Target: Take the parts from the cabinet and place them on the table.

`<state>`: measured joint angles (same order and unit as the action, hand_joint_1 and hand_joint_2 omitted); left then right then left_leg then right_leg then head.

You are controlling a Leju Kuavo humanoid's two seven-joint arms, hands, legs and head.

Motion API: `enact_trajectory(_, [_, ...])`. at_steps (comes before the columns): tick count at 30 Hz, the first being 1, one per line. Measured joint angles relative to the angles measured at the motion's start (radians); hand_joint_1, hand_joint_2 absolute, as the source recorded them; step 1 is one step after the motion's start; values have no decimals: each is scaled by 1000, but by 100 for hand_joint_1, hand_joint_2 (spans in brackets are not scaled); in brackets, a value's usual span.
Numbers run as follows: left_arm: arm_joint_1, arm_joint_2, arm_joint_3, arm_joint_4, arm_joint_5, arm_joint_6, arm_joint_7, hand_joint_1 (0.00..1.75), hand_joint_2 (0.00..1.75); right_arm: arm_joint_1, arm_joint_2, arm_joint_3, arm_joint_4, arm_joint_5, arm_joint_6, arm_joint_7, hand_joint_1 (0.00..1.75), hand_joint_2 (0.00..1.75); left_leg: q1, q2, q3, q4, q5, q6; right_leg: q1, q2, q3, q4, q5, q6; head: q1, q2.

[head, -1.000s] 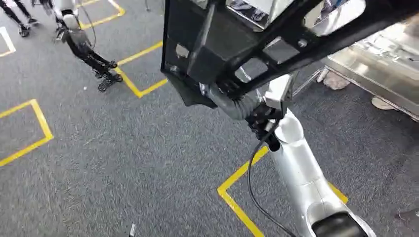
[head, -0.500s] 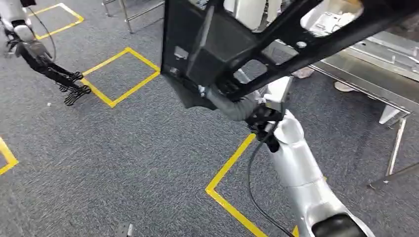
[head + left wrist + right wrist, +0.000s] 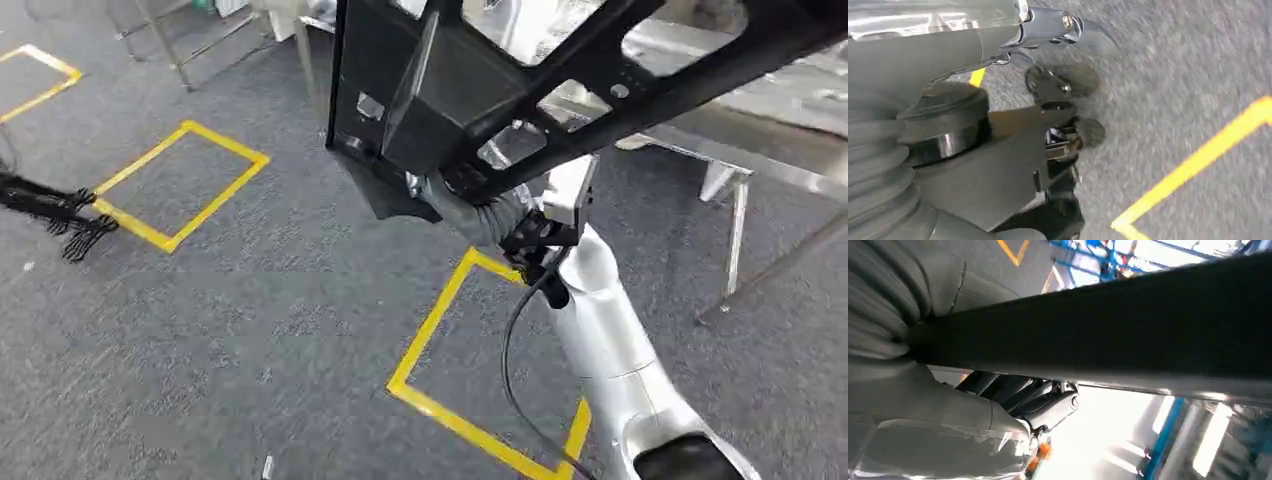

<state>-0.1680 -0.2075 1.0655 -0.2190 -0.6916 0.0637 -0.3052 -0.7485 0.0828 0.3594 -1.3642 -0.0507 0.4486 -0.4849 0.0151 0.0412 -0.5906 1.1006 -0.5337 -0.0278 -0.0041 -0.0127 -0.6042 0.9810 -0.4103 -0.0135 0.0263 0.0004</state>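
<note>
Part: a big black openwork frame [image 3: 470, 90] is carried high over the grey carpet, up near the head camera.
Left hand [image 3: 1058, 130]: seen hanging above the carpet; nothing is held, and it is open.
Right hand [image 3: 480, 215]: wrapped round the part's lower bar.
Table [image 3: 760, 120]: steel, seen far right, beyond the part.

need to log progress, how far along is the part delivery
Done: a black part is out of the cabinet and off the floor. In hand: the right hand grips it from below and carries it over the grey carpet; the left hand hangs over the floor holding nothing. Left: a metal table stands ahead on the right, and the part is not yet set on it.
</note>
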Motion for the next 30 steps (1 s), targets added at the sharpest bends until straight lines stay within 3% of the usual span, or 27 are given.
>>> enact_trajectory(2, [5, 0, 0, 0, 2, 0, 1, 0, 175, 1, 5, 1, 2, 0, 0, 0, 175, 175, 0, -31, -82, 167, -71, -4, 1, 30, 0, 1, -2, -3, -6, 0])
enact_trajectory(3, [8, 0, 0, 0, 2, 1, 1, 0, 175, 3, 5, 2, 4, 1, 1, 0, 175, 175, 0, -33, -114, 221, -82, -5, 2, 46, 0, 3, -2, -4, -7, 0])
enact_trajectory(4, [9, 1, 0, 0, 3, 1, 0, 0, 175, 5, 5, 3, 5, 1, 1, 1, 175, 175, 0, -34, -126, 227, -66, -4, 3, 62, 0, 6, -4, -4, -6, 0])
enact_trajectory(5, [8, 1, 0, 0, 3, 2, 0, 0, 175, 5, 5, 3, 5, 1, 1, 2, 175, 175, 0, -34, -114, 184, -28, -3, 2, 78, 0, 10, -6, -3, -6, 0])
enact_trajectory(6, [7, 2, 1, 0, 4, 3, 0, 0, 175, 5, 5, 3, 5, 1, 1, 2, 175, 175, 1, -38, -82, 101, 26, -1, 1, 94, 0, 15, -9, 0, -7, 0])
enact_trajectory(7, [7, 3, 1, 0, 5, 3, -1, 0, 175, 5, 6, 3, 5, 1, 1, 2, 175, 175, 3, -58, -44, 8, 76, 2, 0, 108, 1, 21, -13, 4, -7, 0])
enact_trajectory(8, [8, 3, 1, 0, 5, 3, -2, 0, 175, 5, 6, 3, 5, 1, 1, 2, 175, 175, 7, -110, -18, -59, 90, 7, -3, 118, -3, 26, -17, 7, -7, 0])
enact_trajectory(9, [9, 3, 1, 0, 5, 3, -3, 0, 175, 4, 6, 3, 5, 1, 1, 2, 175, 175, 11, -122, -8, -81, 79, 9, 3, 132, -11, 37, -19, 13, -6, 0])
enact_trajectory(12, [5, 3, 1, 0, 4, 3, -4, 0, 175, 6, 6, 2, 5, 1, 1, 2, 175, 175, 2, -96, -9, -75, 81, 23, -9, 161, -20, 26, -11, 34, -6, 0])
enact_trajectory(13, [5, 0, 1, 0, 4, 2, -4, 0, 175, 7, 5, 0, 4, 1, 1, 3, 175, 175, 12, -82, -5, -88, 87, 32, -4, 167, -22, 28, -12, 40, -8, 0])
enact_trajectory(14, [3, 0, 1, 0, 4, 3, -5, 0, 175, 6, 5, 0, 4, 1, 1, 2, 175, 175, 10, -69, -1, -94, 90, 37, 1, 107, -27, 45, -24, 44, -6, 0])
enact_trajectory(15, [2, 0, 1, 0, 4, 2, -5, 0, 175, 3, 4, 0, 5, 1, 1, 2, 175, 175, 9, -58, 1, -96, 89, 44, 0, 57, -51, 92, -55, 50, 8, 0])
enact_trajectory(16, [4, 0, 1, 0, 4, 2, -5, 0, 175, 2, 4, 0, 5, 1, 1, 2, 175, 175, 7, -47, 1, -96, 89, 45, -1, 33, -88, 167, -92, 56, 7, 0])
enact_trajectory(17, [7, 0, 1, 0, 4, 2, -5, 0, 175, 4, 4, 0, 5, 1, 1, 2, 175, 175, 6, -32, 1, -95, 87, 46, -5, 23, -134, 256, -127, 60, 9, 0])
enact_trajectory(18, [8, 0, 1, 0, 4, 2, -5, 0, 175, 7, 3, 0, 6, 1, 1, 2, 175, 175, 6, -18, 1, -95, 85, 46, -8, 20, -170, 321, -146, 63, 9, 0])
enact_trajectory(19, [8, 0, 1, 0, 4, 2, -5, 0, 175, 9, 3, 0, 8, 1, 1, 2, 175, 175, 6, -4, 2, -95, 83, 45, -11, 18, -183, 339, -140, 65, 11, 0])
enact_trajectory(20, [7, 0, 1, 0, 4, 2, -5, 0, 175, 10, 2, 0, 8, 1, 1, 2, 175, 175, 6, 8, 4, -95, 81, 44, -12, 16, -169, 308, -113, 65, 10, 0])
enact_trajectory(21, [6, -1, 1, 0, 2, 2, -5, 0, 175, 10, 2, 0, 8, 1, 1, 2, 175, 175, 6, 19, 7, -95, 78, 42, -11, 11, -133, 237, -73, 64, 11, 0])
enact_trajectory(22, [5, -1, 1, 0, 1, 2, -5, 0, 175, 8, 2, 0, 7, 1, 1, 2, 175, 175, 6, 30, 13, -95, 74, 39, -10, -3, -79, 134, -27, 59, 11, 0])
enact_trajectory(23, [4, -2, 1, 0, 0, 2, -5, 0, 175, 6, 2, 0, 7, 1, 1, 2, 175, 175, 5, 39, 21, -95, 70, 35, -4, -47, -26, 42, 6, 51, 11, 0])
enact_trajectory(24, [3, -2, 1, 0, 0, 1, -5, 0, 175, 4, 3, 0, 8, 1, 1, 2, 175, 175, -3, 47, 23, -94, 65, 27, 11, -66, -16, 22, -7, 42, 10, 0])
enact_trajectory(28, [-4, -2, 0, 0, 0, 1, -2, 0, 175, 2, 1, 0, 7, 2, 0, 3, 175, 175, -5, 88, 41, -101, 56, 4, 11, -15, -18, 14, -3, 17, 10, 0])
enact_trajectory(29, [-6, -1, -1, 0, 0, 1, -2, 0, 175, 3, 2, -1, 5, 3, 0, 3, 175, 175, 3, 52, 41, -90, 44, -3, 1, -4, -7, 5, 1, 11, 8, 0])
enact_trajectory(30, [-7, -1, -1, 0, 0, 1, -2, 0, 175, -2, 2, 0, 5, 3, -1, 3, 175, 175, 4, 2, 24, -49, 17, -4, -1, 5, -4, 2, 1, 7, 5, 0])
